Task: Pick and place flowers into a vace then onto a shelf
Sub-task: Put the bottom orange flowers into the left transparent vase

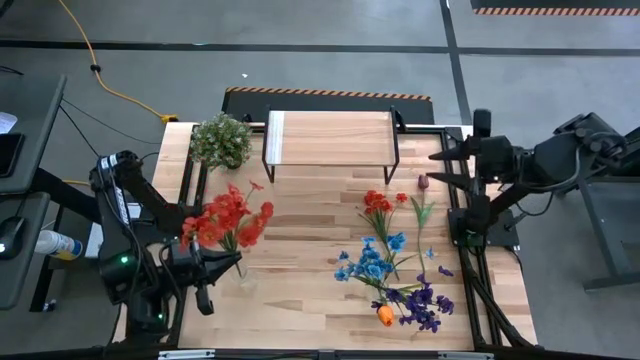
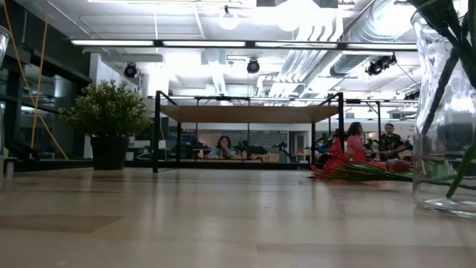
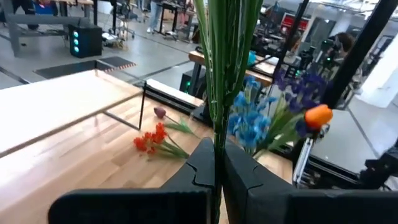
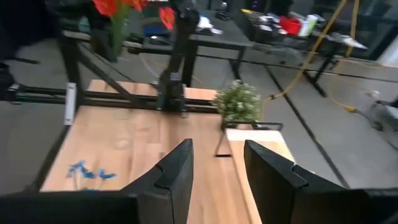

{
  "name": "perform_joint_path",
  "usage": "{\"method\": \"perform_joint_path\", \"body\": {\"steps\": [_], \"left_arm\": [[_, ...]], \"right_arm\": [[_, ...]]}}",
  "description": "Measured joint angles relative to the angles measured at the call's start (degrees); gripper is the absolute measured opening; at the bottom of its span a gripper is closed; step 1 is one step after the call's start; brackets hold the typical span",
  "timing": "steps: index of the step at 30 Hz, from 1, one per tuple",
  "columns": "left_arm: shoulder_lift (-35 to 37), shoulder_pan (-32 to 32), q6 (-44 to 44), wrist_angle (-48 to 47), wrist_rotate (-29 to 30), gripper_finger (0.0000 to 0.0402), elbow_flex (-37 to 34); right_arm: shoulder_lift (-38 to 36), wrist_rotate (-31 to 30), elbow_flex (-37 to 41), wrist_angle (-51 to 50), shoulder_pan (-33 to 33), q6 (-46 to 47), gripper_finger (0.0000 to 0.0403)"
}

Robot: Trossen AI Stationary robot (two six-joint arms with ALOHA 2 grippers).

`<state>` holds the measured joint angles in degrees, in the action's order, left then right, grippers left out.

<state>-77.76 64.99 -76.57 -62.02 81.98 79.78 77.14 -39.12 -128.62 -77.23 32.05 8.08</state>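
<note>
Red bunch: red flowers (image 1: 228, 222) gripped by their green stems (image 3: 225, 68) in the left gripper (image 1: 232, 265), fingers pressed together on them; blooms stand over the table's left half.
Vase: clear glass vase (image 2: 445, 112) at the table's front left, just beside the left gripper — only its edge shows at the left of the low view.
Right gripper: right gripper (image 4: 214, 165) parked at the table's right edge, fingers spread, nothing between them.
Remaining flowers: blue flowers (image 1: 372, 262), purple flowers (image 1: 422, 303) and orange tulip (image 1: 385, 315) stand in a second vase on the right half; dark red tulip (image 1: 423, 183) and a second red spray (image 1: 378, 203) lie flat there, stems crossing.
Shelf: wooden shelf (image 1: 330, 138) at the back centre, top bare.
Risk — vase: tall, light glass; a sideways pull on the stems could tip it.
Risk — stems: thin and bundled; one may slip from the pinch or spring out on release.
Risk — pile: crossed stems on the right may drag neighbours when one is lifted.
Obstruction: potted plant (image 1: 221, 140) sits just beside the shelf's left end, crowding that approach.
</note>
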Motion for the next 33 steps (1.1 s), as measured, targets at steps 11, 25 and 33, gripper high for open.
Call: {"method": "perform_joint_path", "body": {"steps": [11,25,33], "left_arm": [[-0.01,5.39,-11.15,-0.53,5.45,0.0041,-9.08],[0.0,5.58,-20.77,-0.4,3.67,0.0041,-17.88],[0.0,5.55,-21.78,-1.31,1.2,0.0041,-19.6]], "right_arm": [[0.04,0.12,0.0,2.1,0.0,-0.55,0.0134],[0.09,0.12,0.0,5.84,0.0,-0.54,0.0134],[0.11,0.38,0.0,8.2,0.0,-0.55,0.0134]]}}
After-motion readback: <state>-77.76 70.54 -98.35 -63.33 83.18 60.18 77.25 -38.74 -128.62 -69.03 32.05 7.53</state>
